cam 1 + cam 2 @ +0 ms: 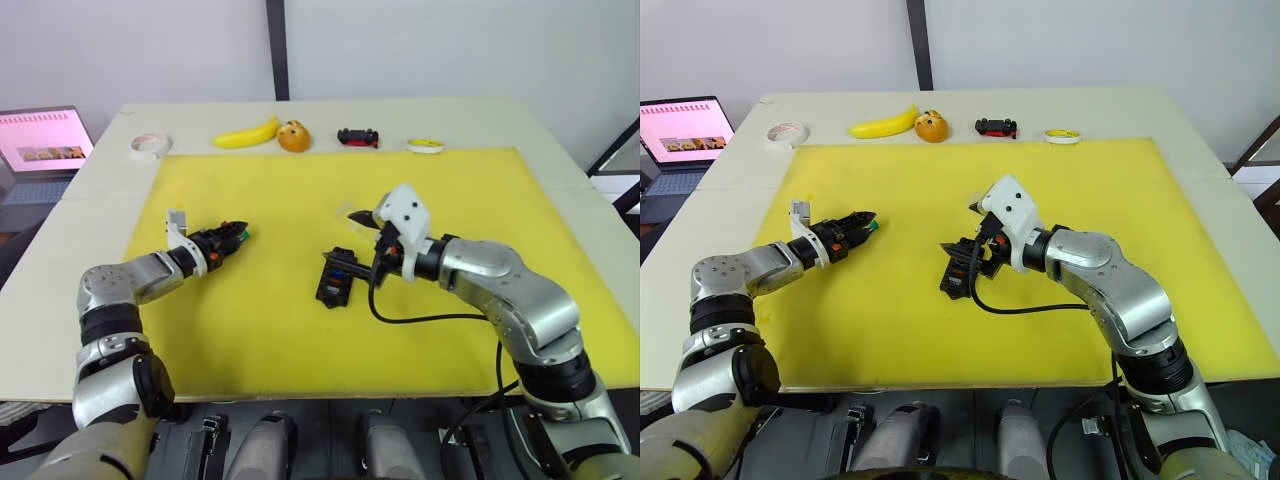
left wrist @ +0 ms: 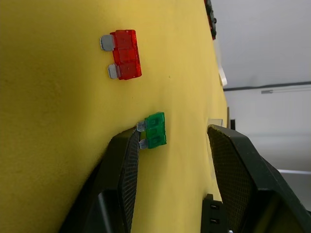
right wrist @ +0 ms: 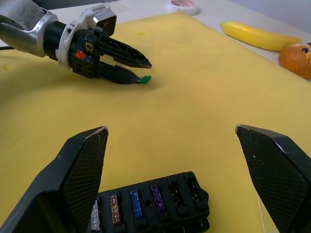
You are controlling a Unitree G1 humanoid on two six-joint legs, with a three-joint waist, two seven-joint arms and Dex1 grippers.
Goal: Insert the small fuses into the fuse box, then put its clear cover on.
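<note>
The black fuse box [image 1: 335, 278] lies mid-mat on the yellow mat [image 1: 300, 340]. In the right wrist view the fuse box [image 3: 155, 204] holds grey, orange-brown, blue and purple small fuses, with two slots beside them empty. My right gripper [image 1: 354, 240] hovers just above it, open and holding nothing. To the left, my left gripper [image 2: 174, 131] is low over the mat and open. A green fuse [image 2: 154, 130] lies on the mat between its fingers, touching one fingertip. A red fuse [image 2: 124, 54] lies just beyond it. The clear cover is on the mat near the fuse box.
Along the table's far edge lie a roll of tape [image 1: 149, 144], a banana [image 1: 247, 133], an orange [image 1: 293, 136], a small black-and-red toy car [image 1: 358, 137] and a yellow-and-white ring [image 1: 426, 146]. A laptop [image 1: 40, 140] stands off the far left.
</note>
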